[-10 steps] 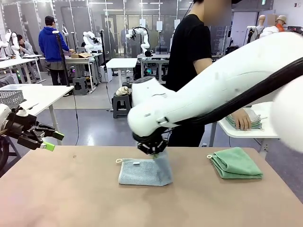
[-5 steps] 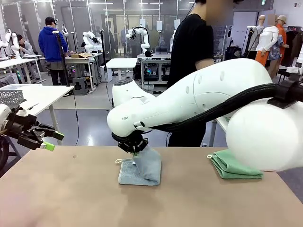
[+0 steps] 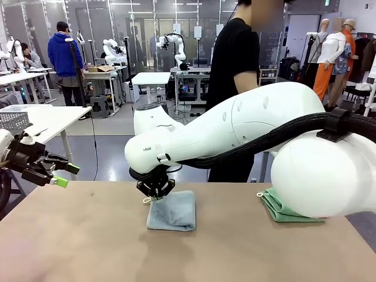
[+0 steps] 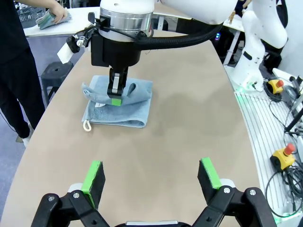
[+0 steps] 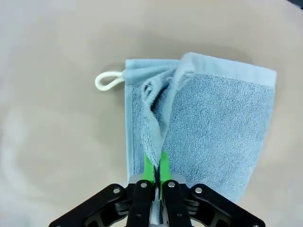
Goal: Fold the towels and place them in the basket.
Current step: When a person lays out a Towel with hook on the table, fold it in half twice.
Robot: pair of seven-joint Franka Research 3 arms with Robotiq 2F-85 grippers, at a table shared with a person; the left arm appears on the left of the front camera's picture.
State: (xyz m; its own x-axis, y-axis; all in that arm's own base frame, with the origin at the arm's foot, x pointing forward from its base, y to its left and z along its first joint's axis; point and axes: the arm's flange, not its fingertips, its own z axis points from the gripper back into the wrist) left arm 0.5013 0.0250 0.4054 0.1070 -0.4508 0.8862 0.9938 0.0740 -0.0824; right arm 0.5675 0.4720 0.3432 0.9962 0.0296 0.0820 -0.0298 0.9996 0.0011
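A grey-blue towel (image 3: 173, 211) lies folded on the tan table (image 3: 88, 247), its white loop at the left edge. My right gripper (image 3: 154, 189) hangs low over the towel's left side. In the right wrist view its green pads (image 5: 163, 166) pinch the towel's (image 5: 213, 123) upper edge fold, so my right gripper (image 5: 155, 165) is shut on it. A mint green towel (image 3: 276, 205) lies folded at the right, partly behind my right arm. My left gripper (image 3: 56, 173) hovers open off the table's left end, nothing between its fingers (image 4: 94, 176). The basket is on the white table far left.
A person in black (image 3: 235, 70) stands at the table's far side, one hand (image 4: 57, 12) on a stack of towels on a side table. A pale perforated container (image 3: 13, 120) sits on a white table far left. The table's near half is bare.
My right gripper has swept left with the grey-blue towel's right edge, laying it over the left half and sinking lower. My left gripper has not moved.
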